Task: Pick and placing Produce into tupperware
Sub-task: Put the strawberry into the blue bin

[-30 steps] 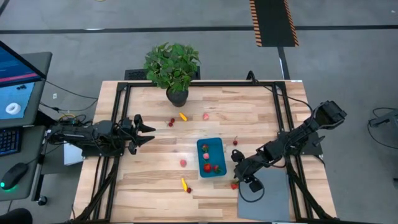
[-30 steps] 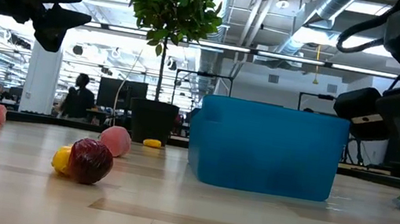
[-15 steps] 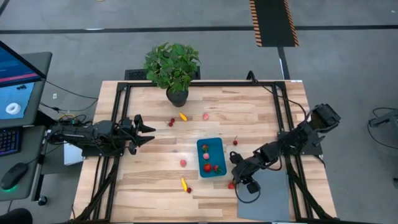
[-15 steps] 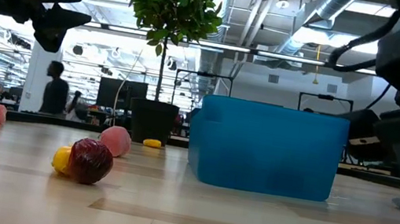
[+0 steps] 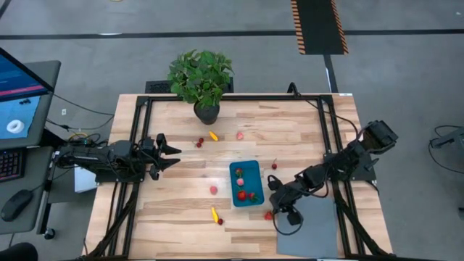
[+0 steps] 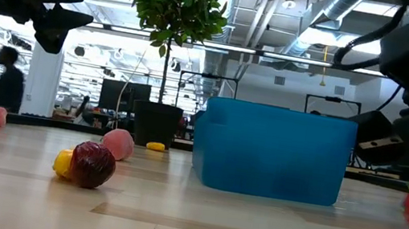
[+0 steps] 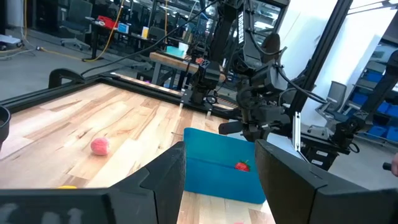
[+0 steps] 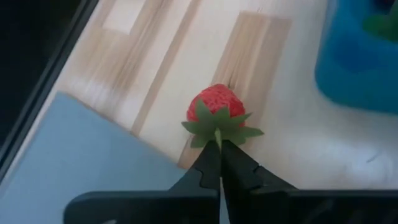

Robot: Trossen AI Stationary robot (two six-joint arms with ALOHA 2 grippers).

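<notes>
Right gripper (image 8: 219, 149) closed tight, fingertips pinched together on the green stem of a strawberry (image 8: 216, 109), which sits on the wooden counter (image 5: 181, 196) just beside the teal tupperware (image 5: 246, 183) and at the edge of a flat grey mat (image 5: 313, 226). Right wrist view shows the pinch at the leafy calyx; high view only shows a red dot under the gripper (image 5: 277, 211). Left gripper (image 5: 168, 154) partly open, empty, hovering over the counter's left side, well apart from the tub. High view shows several produce pieces inside the tupperware plus scattered ones: a yellow-and-dark-red pair (image 5: 217, 216), a pink piece (image 5: 214, 190). Low view shows the tub (image 6: 272, 151) as a smooth, slightly translucent plastic wall with rounded corners, contents hidden. Potted plant (image 5: 201, 81) at the far edge.
</notes>
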